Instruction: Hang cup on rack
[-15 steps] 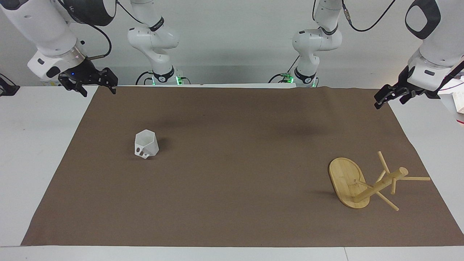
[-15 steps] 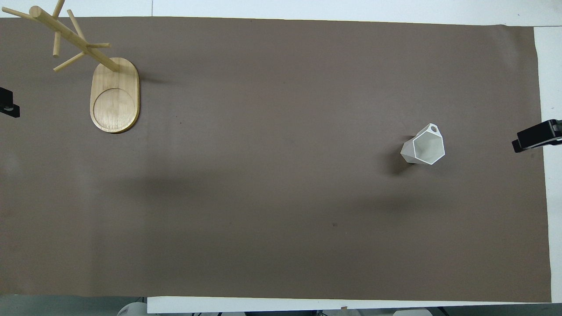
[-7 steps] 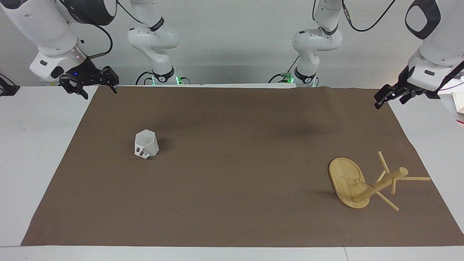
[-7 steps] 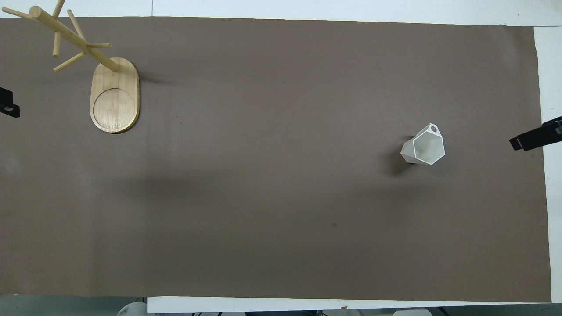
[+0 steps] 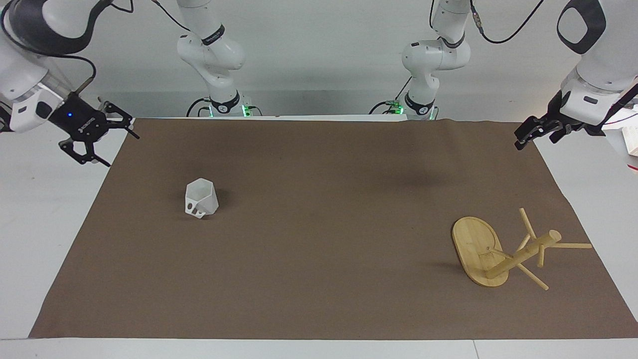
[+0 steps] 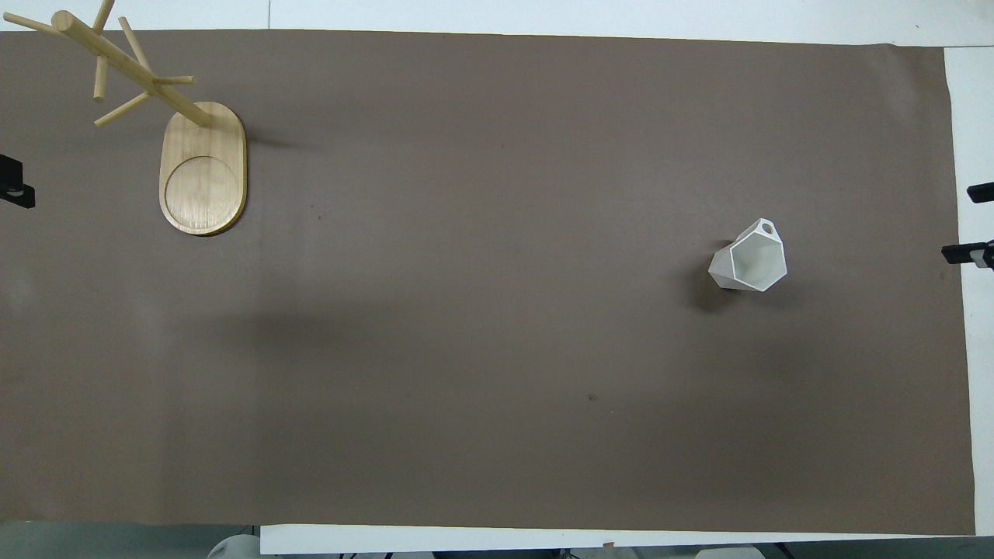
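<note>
1. One brown mat (image 5: 319, 224) covers most of the white table (image 5: 45, 209).
2. There are two arms. Over the last second the right claw (image 5: 107, 141) has turned and dropped beside the mat's edge at its own end, its fingers now spread apart and pointing toward the mat. I read that as the start of a reach for the cup. The left claw (image 5: 523, 139) has not moved; it waits over the mat's corner at the other end, and I cannot tell whether it is apart or together.
3. One rack (image 5: 503, 252) stands upright toward the left arm's end, farther from the robots, with nothing on its pegs.
4. One cup (image 5: 201, 198) sits mouth-up toward the right arm's end, nearer the robots than the rack and well apart from it, untouched.
</note>
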Tool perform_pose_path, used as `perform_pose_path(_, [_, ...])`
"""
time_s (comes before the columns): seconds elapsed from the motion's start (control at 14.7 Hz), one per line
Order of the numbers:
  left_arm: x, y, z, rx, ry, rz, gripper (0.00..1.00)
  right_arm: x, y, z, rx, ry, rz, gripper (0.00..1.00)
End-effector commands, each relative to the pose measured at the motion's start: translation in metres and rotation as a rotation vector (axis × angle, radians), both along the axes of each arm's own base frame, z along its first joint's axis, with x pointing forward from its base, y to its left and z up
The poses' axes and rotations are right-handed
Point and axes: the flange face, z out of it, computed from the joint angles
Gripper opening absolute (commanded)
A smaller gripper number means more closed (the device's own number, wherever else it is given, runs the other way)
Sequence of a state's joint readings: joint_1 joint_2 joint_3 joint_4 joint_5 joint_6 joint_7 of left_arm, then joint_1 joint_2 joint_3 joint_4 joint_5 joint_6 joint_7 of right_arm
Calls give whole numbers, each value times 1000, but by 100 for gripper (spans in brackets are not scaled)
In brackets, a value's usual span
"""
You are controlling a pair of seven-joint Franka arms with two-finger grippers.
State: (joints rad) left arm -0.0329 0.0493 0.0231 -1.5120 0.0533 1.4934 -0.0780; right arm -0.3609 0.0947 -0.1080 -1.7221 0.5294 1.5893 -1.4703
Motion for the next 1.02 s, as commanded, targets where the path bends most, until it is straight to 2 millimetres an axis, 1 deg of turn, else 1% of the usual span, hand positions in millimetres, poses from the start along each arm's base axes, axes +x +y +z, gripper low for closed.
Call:
perform_pose_path(0.0, [-6,4,0,16,-9,-5,100,-7,-36,-73,195,-150,137,100])
perform_pose_path(0.07, [-6,4,0,16,-11,-5,100,-9,-37,-98,264,-199,175,100])
perform_pose_path(0.14, [-6,4,0,16,-11,-5,100,-14,-39,-133,355,-231,184,100])
perform_pose_path(0.2, [-6,4,0,16,-11,-5,100,-18,-32,-167,443,-278,200,100])
perform_pose_path(0.27, [-6,4,0,16,-9,-5,100,-23,-21,-188,491,-349,231,100])
perform_pose_path(0.41, [-6,4,0,16,-11,-5,100,-31,12,-219,550,-446,284,100])
perform_pose_path(0.48, [-6,4,0,16,-11,-5,100,-37,18,-232,537,-476,281,100])
perform_pose_path(0.55, [-6,4,0,16,-9,-5,100,-40,20,-240,536,-491,275,100])
perform_pose_path(0.61, [-6,4,0,16,-11,-5,100,-45,26,-249,544,-498,267,100])
perform_pose_path(0.68, [-6,4,0,16,-11,-5,100,-45,36,-254,544,-509,273,100])
perform_pose_path(0.82, [-6,4,0,16,-9,-5,100,-49,38,-261,531,-511,271,100])
perform_pose_path(0.95, [-6,4,0,16,-11,-5,100,-61,45,-270,550,-490,251,100])
